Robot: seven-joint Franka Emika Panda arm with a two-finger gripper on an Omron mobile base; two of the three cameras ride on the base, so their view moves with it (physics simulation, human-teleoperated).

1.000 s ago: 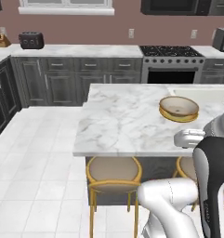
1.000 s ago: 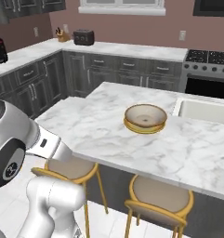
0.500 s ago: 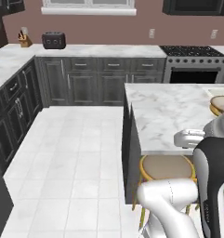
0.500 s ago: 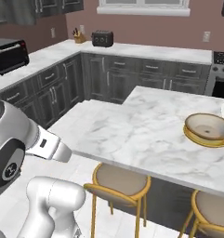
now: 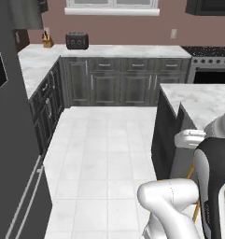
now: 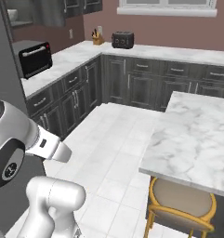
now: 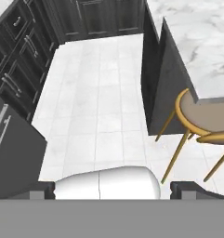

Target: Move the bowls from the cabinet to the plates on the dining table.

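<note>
A: How is the gripper (image 7: 112, 191) set?
B: Its jaws are spread wide; nothing is held.
A: Where is the dining table (image 7: 197, 37) placed?
B: Up and right of the fingertips (image 7: 190, 189), well apart, above a round stool (image 7: 207, 114).

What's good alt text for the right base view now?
A simulated kitchen seen from behind a white robot arm at lower left: a white tiled floor runs between dark grey drawer cabinets under a marble worktop and the corner of the marble dining table at right. A yellow-legged stool sits under the table; a toaster and microwave stand on the worktop.
</note>
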